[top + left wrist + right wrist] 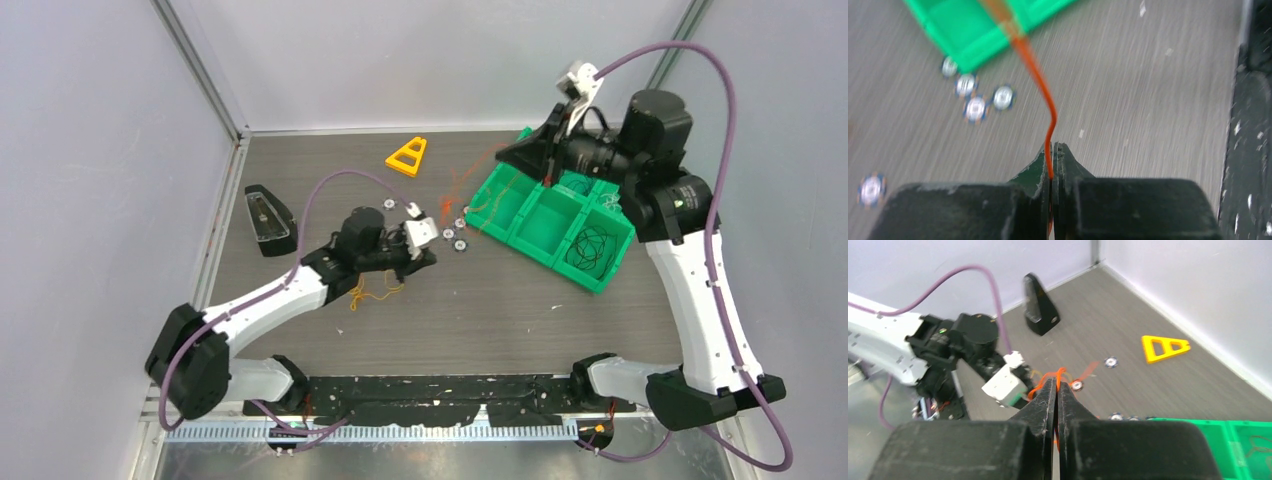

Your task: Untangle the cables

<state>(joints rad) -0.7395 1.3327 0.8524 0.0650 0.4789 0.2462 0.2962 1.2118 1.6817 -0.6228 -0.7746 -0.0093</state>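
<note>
Thin, light and limp, the cables [1038, 80] stretch from mid-bench toward the far right corner. Left fingers [1035, 167] and right fingers [1045, 400] each pinch them tight. They probably slip easily, so grip close to the tangle.

- The tray [530, 250] sits at the right rear.
- The triangle [405, 166] lies left of it, the wedge [268, 220] far left.
- The nuts [452, 238] lie beside the tray's left corner.
- The cables [1040, 85] run from left gripper [1054, 147] to right gripper [1057, 382].
</note>
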